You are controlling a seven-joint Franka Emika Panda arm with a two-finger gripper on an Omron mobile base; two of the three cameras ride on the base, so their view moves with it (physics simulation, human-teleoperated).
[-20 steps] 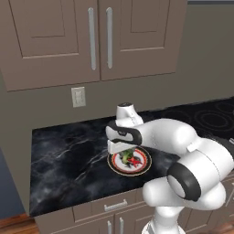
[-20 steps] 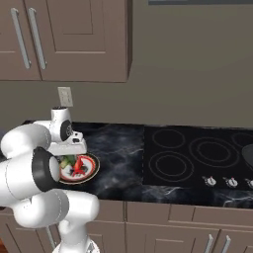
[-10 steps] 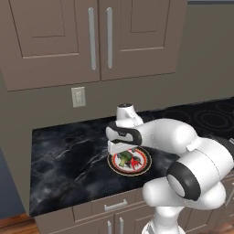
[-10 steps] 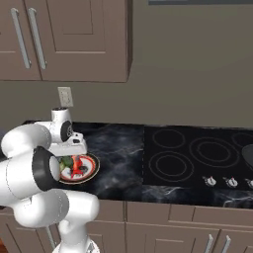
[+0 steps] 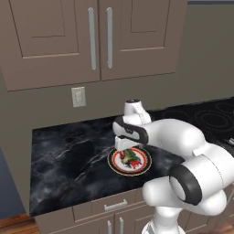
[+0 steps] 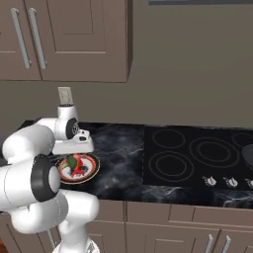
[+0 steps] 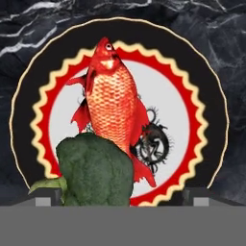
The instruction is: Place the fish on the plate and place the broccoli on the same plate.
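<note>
gripper (image 7: 123, 197): open, above plate (image 7: 211, 120) | fish (image 7: 115, 110): on plate centre | broccoli (image 7: 96, 173): on plate, touching fish | risk: fingers straddle broccoli, lifting off-line could knock it off plate

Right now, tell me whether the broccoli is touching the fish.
Touching. In the hand view the broccoli overlaps the tail end of the fish on the plate, with no gap between them.
</note>
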